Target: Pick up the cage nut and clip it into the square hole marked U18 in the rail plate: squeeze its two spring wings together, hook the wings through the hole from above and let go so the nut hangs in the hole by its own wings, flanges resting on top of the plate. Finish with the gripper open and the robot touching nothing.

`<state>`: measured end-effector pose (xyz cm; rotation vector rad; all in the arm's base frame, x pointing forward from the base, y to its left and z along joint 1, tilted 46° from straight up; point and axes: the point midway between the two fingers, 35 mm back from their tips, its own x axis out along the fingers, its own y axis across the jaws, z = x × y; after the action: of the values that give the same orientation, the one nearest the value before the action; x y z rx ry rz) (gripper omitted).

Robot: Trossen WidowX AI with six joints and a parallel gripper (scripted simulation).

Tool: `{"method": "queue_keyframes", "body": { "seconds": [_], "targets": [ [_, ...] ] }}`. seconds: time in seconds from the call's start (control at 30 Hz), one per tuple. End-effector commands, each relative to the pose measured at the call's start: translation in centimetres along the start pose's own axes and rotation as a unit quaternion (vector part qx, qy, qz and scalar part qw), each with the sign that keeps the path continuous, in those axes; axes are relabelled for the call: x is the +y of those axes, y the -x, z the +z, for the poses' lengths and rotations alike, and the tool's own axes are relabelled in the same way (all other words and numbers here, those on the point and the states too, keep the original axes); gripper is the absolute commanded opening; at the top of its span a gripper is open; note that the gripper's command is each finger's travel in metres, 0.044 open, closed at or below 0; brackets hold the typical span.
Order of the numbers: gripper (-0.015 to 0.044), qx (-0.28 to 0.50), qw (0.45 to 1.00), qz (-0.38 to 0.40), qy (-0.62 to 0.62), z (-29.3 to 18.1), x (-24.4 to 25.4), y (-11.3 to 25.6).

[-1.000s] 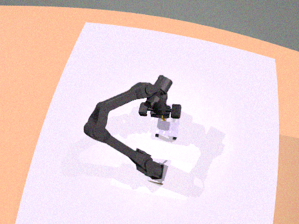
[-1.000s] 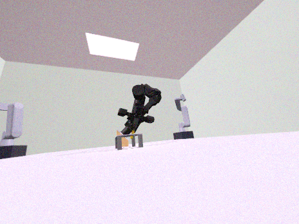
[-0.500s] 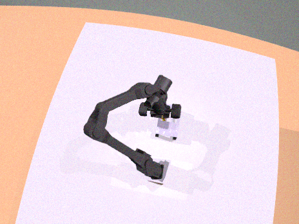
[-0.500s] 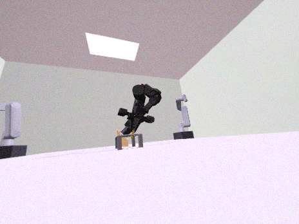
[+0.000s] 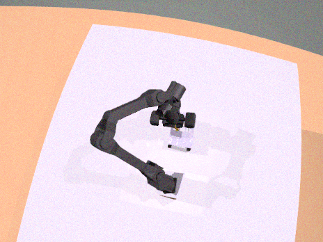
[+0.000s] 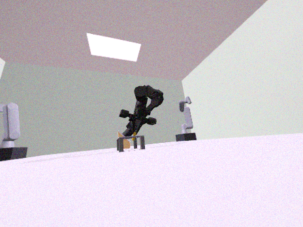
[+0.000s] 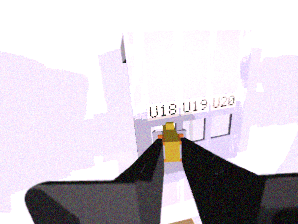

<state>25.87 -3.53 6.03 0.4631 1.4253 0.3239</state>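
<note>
- Tool (image 5: 177, 127) (image 6: 134, 133) (image 7: 172, 142) pinches cage nut (image 5: 177, 128) (image 6: 134, 136) (image 7: 172, 149), presumably keeping its wings squeezed.
- I judge it held over U18 for hooking in.

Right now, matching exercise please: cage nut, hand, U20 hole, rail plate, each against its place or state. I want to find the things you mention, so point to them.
1. cage nut (image 5: 177, 128) (image 6: 134, 136) (image 7: 172, 150)
2. hand (image 5: 176, 127) (image 6: 133, 133) (image 7: 172, 141)
3. U20 hole (image 7: 221, 126)
4. rail plate (image 7: 146, 140)

A. raised on dark legs
B. between the fingertips, at U18
C. shut on a yellow part
D. unfilled, end of the marked row

1-B, 2-C, 3-D, 4-A
</note>
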Motion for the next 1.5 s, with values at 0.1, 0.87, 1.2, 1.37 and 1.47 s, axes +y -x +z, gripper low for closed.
{"method": "queue_keyframes", "body": {
  "seconds": [0.1, 0.87, 1.2, 1.37, 1.47],
  "targets": [
    [0.0037, 0.0, 1.0, -0.006, -0.001, -0.02, 0.0, 0.0],
    [0.0037, 0.0, 1.0, -0.023, -0.002, -0.01, 0.23, -0.05],
    [0.0037, 0.0, 0.999, -0.033, -0.002, -0.01, 0.36, -0.05],
    [0.0037, 0.0, 0.999, -0.037, -0.002, -0.01, 0.4, -0.05],
    [0.0037, 0.0, 0.999, -0.041, -0.002, 0.0, 0.45, -0.04]
  ]
}}
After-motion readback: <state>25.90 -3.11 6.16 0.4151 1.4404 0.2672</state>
